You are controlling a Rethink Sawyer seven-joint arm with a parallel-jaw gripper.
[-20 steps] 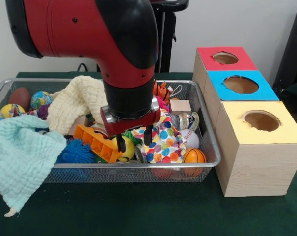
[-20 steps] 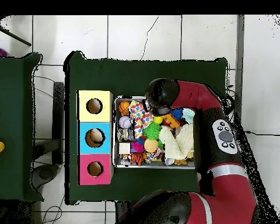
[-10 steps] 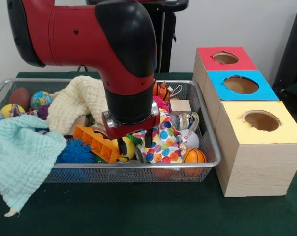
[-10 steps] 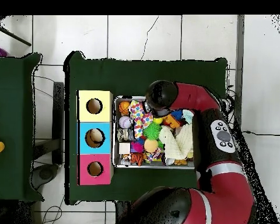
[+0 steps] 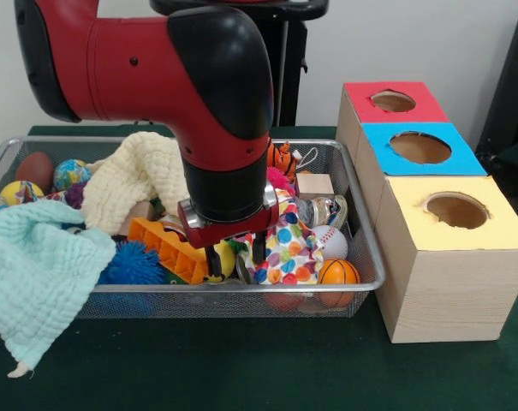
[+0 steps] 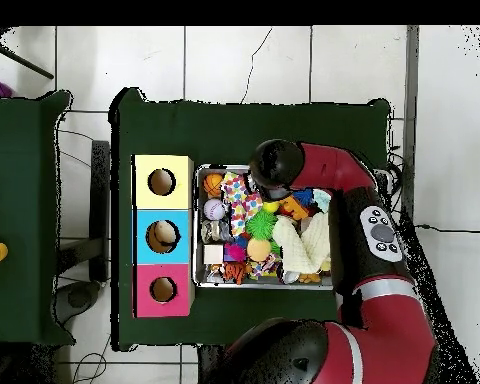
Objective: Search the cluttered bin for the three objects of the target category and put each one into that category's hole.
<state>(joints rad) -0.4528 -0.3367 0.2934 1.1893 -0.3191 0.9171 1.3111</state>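
Observation:
The silver wire-mesh bin (image 5: pixel 241 295) stands on the green table, full of toys and cloths; it also shows in the overhead view (image 6: pixel 199 228). My gripper (image 5: pixel 235 257) is down inside the bin near its front wall, open. Its fingers (image 5: pixel 214 264) stand either side of a small yellow ball (image 5: pixel 228 255), between an orange plastic toy (image 5: pixel 166 247) and a polka-dot cloth (image 5: pixel 293 248). Three boxes with holes stand beside the bin: red (image 5: pixel 361 107), blue (image 5: pixel 378 147), yellow (image 5: pixel 413 227). In the overhead view the arm's wrist (image 6: pixel 272 166) hides the gripper.
A mint cloth (image 5: pixel 36 274) hangs over the bin's front left rim and a cream cloth (image 5: pixel 139 180) lies behind. A baseball (image 5: pixel 331 242), a basketball (image 5: pixel 338 272), a blue spiky ball (image 5: pixel 132 265), a tiger toy (image 5: pixel 282 158) and a wooden cube (image 5: pixel 315 184) lie around.
The gripper has come down lower into the bin, around the yellow ball. The arm has shifted slightly; the things in the bin have not moved.

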